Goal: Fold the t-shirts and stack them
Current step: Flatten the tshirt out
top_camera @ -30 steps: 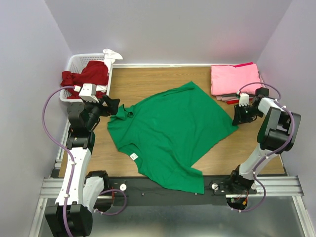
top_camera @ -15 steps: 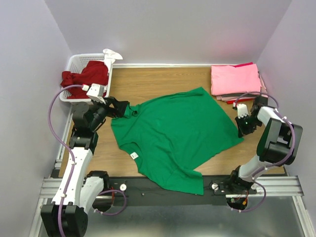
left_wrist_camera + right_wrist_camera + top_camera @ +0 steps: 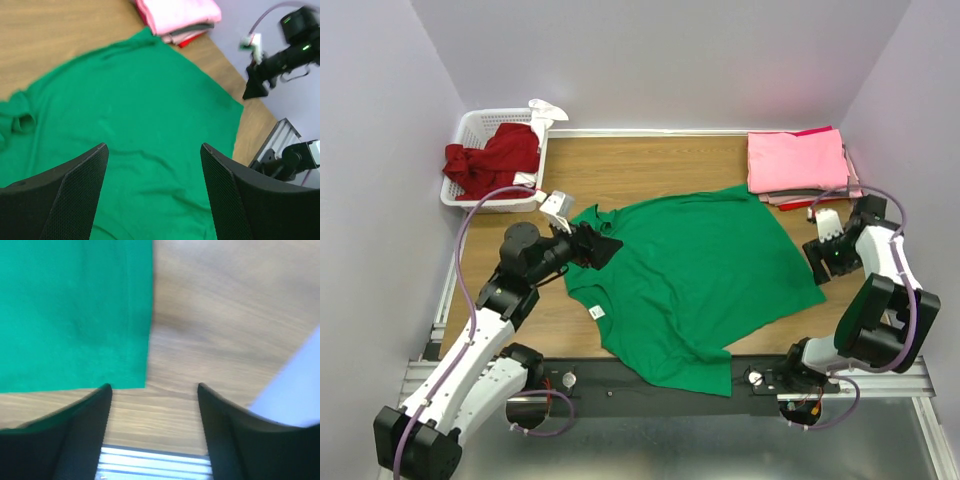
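A bright green t-shirt [image 3: 700, 275] lies spread on the wooden table [image 3: 650, 165], its white neck tag [image 3: 592, 313] showing. My left gripper [image 3: 598, 247] hovers open over its collar end; the left wrist view shows green cloth [image 3: 140, 115] below the empty jaws of the left gripper [image 3: 154, 147]. My right gripper [image 3: 818, 266] stands open just past the shirt's right corner [image 3: 135, 375]; in the right wrist view there is bare wood between the fingers of the right gripper [image 3: 154, 386]. Folded pink t-shirts [image 3: 796, 160] are stacked at the back right. A dark red t-shirt [image 3: 492, 158] hangs in the basket.
The white slotted basket [image 3: 468, 127] stands at the back left corner. The pink stack [image 3: 180, 12] rests on darker folded pieces. Purple walls close in on both sides. A metal rail [image 3: 650, 375] runs along the near table edge, under the shirt's hem.
The green shirt has slid to the right. My right gripper shut on its right corner, then opened and let it go. The left gripper moved right, over the collar.
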`<state>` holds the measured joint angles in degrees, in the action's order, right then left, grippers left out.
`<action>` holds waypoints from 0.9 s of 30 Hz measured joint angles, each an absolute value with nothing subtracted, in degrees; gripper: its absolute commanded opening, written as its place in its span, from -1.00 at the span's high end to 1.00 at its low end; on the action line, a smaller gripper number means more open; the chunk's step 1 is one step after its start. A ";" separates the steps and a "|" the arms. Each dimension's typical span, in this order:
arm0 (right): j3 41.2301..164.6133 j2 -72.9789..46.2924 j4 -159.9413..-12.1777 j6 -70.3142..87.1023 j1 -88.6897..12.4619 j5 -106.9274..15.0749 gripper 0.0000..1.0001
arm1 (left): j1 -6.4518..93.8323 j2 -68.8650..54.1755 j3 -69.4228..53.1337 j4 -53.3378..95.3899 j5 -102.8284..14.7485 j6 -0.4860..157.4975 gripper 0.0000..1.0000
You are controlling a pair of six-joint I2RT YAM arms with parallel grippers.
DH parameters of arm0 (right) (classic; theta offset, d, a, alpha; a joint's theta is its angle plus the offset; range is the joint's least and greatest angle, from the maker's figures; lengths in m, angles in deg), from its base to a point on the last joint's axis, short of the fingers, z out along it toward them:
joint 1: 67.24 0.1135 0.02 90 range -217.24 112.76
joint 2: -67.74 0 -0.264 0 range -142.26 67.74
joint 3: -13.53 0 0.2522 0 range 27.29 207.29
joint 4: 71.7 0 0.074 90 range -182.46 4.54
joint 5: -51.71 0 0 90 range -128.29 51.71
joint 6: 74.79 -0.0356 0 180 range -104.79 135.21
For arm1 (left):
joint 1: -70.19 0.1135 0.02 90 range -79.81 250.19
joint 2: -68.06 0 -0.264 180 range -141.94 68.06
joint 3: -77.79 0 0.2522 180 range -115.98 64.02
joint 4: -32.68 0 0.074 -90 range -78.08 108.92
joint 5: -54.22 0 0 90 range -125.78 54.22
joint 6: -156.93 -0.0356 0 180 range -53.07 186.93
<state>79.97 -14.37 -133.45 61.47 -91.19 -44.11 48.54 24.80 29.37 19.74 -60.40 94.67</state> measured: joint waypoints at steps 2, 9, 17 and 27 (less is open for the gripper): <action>84.48 -13.19 -135.53 61.36 -91.25 -47.06 -0.66 | 47.91 24.51 29.28 16.99 -57.32 95.74 -0.62; 94.68 -13.19 -139.59 59.55 -83.32 -67.65 -0.65 | 47.93 2.96 13.37 7.94 -40.69 89.71 -0.57; 90.44 -16.40 -133.52 50.54 -67.10 -86.53 -0.65 | 50.44 -15.68 2.88 2.04 -26.98 83.53 -0.06; 86.12 -18.11 -130.46 49.62 -67.62 -89.27 -0.67 | 53.37 -22.20 2.53 -0.52 -24.38 78.98 0.04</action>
